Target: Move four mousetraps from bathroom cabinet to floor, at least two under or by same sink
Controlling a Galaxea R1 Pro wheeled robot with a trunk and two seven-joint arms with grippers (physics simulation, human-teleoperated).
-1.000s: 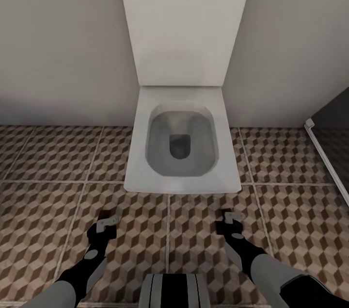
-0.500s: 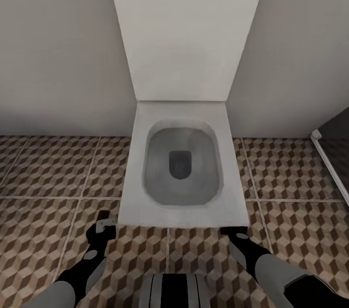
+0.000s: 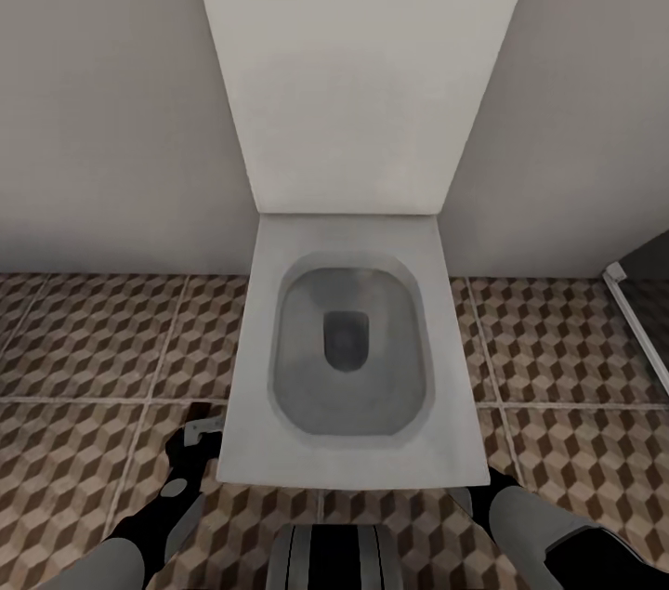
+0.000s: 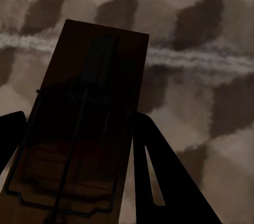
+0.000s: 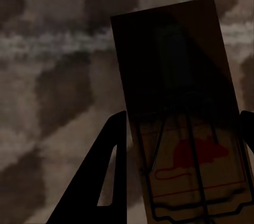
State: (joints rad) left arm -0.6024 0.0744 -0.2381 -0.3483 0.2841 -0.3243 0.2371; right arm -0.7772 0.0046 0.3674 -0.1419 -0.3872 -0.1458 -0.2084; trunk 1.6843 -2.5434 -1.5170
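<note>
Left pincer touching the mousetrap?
Touching. Left wrist view: the mousetrap sits clamped between the left pincer fingers, above the bathroom floor.

**Three cameras, one patch of floor**

The head view looks steeply down from above onto a toilet [image 3: 348, 358] against the wall, with the floor [image 3: 102, 339] around it. Each wrist view looks along its fingers, very near a mousetrap [image 4: 84, 123] [image 5: 185, 113] with the same cube tiles [image 4: 211, 33] [image 5: 58, 75] close behind. All three share that floor.
</note>
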